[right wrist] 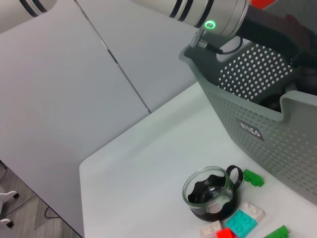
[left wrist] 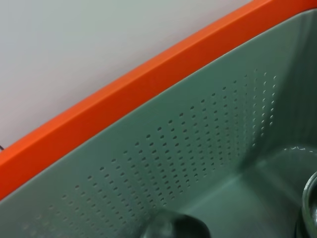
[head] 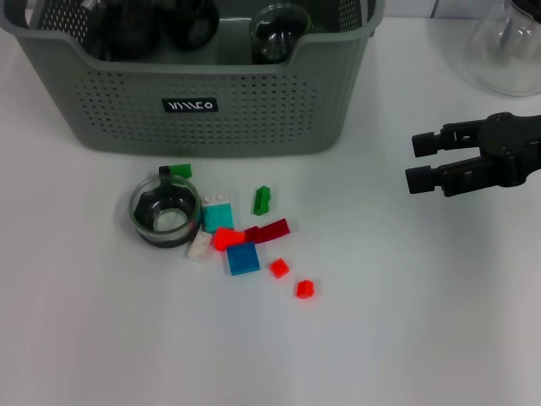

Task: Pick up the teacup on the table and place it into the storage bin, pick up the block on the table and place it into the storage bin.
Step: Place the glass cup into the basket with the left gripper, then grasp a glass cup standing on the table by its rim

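- One teacup [head: 166, 212], clear glass with a dark inside, stands on the white table [head: 406, 321] in front of the storage bin [head: 203, 101].
- Ten small blocks lie around the teacup's right side: two green, one teal [head: 218, 216], two white, one blue [head: 243, 258], one dark red, three bright red.
- One storage bin, grey-green; its black label [head: 189, 106] carries white marks I cannot read.
- Left arm [right wrist: 208, 12] reaches into the bin; its grip cannot be told.
- Right gripper [head: 423, 162] hovers well right of the blocks, released, empty.
- One glass flask [head: 507, 46] at the far right.

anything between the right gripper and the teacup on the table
In the head view, scattered blocks lie beside the teacup; the table towards the right gripper is bare.
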Motion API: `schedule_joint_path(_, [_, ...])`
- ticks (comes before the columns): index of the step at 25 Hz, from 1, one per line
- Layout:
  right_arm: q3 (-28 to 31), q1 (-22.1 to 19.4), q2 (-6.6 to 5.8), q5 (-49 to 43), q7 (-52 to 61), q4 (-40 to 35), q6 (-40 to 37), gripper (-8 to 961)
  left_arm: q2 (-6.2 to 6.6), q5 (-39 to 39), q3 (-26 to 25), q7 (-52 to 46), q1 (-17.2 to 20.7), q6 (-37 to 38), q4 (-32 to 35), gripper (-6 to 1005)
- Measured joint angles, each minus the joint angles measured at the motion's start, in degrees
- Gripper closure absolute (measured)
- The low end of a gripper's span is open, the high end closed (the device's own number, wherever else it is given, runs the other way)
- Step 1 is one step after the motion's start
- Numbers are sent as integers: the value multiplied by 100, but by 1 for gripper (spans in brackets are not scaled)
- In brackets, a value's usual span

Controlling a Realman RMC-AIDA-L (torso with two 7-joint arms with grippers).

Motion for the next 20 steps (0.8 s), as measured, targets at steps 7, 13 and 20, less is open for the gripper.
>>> schedule_joint_path(7, [0, -1, 0, 0, -14, 0, -5, 42, -7, -39, -104, -97, 205, 193, 632, 627])
schedule_joint_path(13, [0, -9, -10, 0, -77, 0, -18, 43, -202, -638, -492, -119, 839, 1094, 2694, 389])
schedule_joint_path(20, [0, 1, -36, 14, -121, 0, -44, 44, -215, -3481, -1118, 748, 1836, 2679, 4710, 167])
